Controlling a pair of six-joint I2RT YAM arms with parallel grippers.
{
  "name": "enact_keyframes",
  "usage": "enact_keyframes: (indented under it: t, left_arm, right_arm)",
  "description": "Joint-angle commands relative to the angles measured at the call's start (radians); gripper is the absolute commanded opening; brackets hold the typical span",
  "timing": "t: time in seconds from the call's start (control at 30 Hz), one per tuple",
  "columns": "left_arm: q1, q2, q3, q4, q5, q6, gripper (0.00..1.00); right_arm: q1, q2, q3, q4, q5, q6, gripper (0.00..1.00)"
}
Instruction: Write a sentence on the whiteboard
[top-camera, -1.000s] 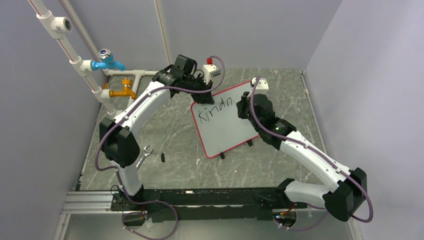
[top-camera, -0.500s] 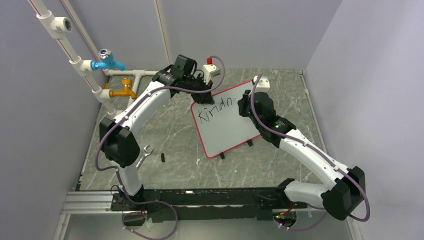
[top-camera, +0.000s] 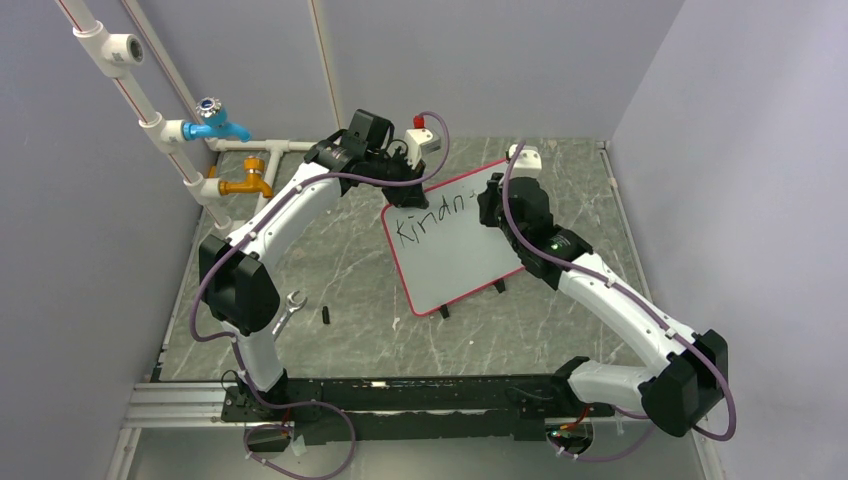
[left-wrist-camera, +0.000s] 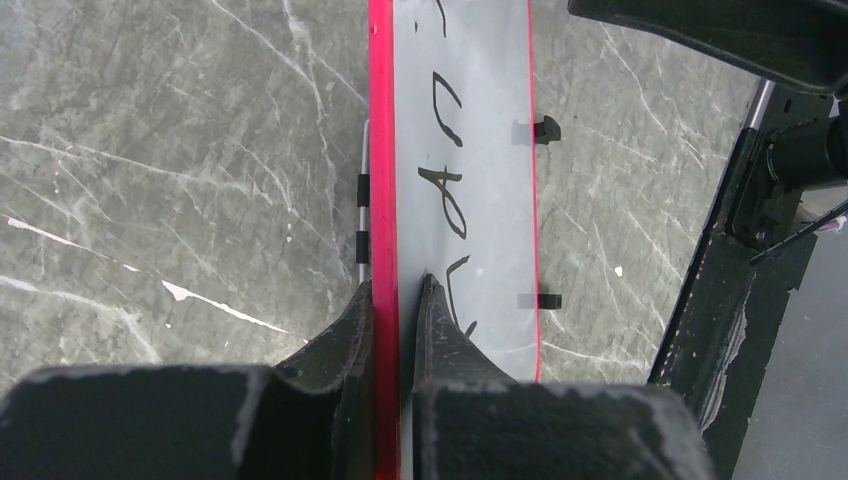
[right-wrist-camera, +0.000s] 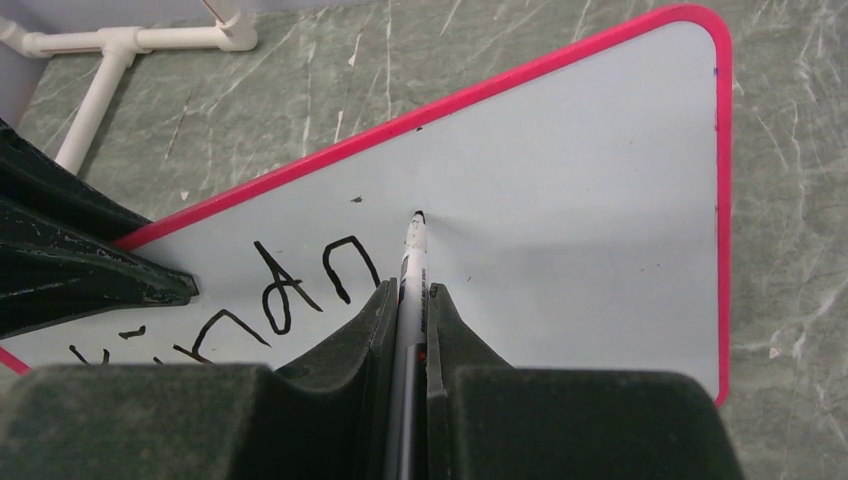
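Top external: the whiteboard (top-camera: 455, 255) stood tilted on the desk (top-camera: 340, 260), the sentence (top-camera: 430, 216) reading "Kindn".
Left wrist: the left pincer (left-wrist-camera: 397, 292) clenched the whiteboard's red rim.
Right wrist: the right pincer (right-wrist-camera: 410, 292) gripped a marker (right-wrist-camera: 413, 250), tip touching the whiteboard.

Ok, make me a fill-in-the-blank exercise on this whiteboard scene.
1. The left gripper is shut on the ____ rim of the whiteboard.
2. The right gripper is shut on a ____ whose tip touches the whiteboard.
3. The sentence so far reads ____.
Missing words: red; marker; Kindn.
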Motion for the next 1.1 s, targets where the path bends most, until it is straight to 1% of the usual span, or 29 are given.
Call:
enact_keyframes:
  t: [0.0,0.37,0.67,0.87,1.07]
  left_arm:
    - [-0.016,0.052,-0.044,-0.136,-0.199,0.159,0.00]
    - [-0.016,0.050,-0.046,-0.134,-0.199,0.159,0.00]
    - [-0.016,0.052,-0.046,-0.134,-0.200,0.159,0.00]
    - [-0.015,0.054,-0.046,-0.134,-0.199,0.159,0.00]
    - [-0.015,0.054,-0.044,-0.135,-0.197,0.159,0.00]
  right_arm:
    - [-0.005,0.011,0.048,0.040,-0.027,-0.013,0.00]
    - [-0.004,-0.009,-0.012,0.056,-0.108,0.022,0.00]
    - [-0.003,-0.033,-0.070,0.045,-0.114,0.038,0.00]
    - [-0.004,-0.045,-0.092,0.021,-0.078,0.052,0.00]
    - [-0.005,-0.055,-0.072,-0.015,0.002,0.040,0.00]
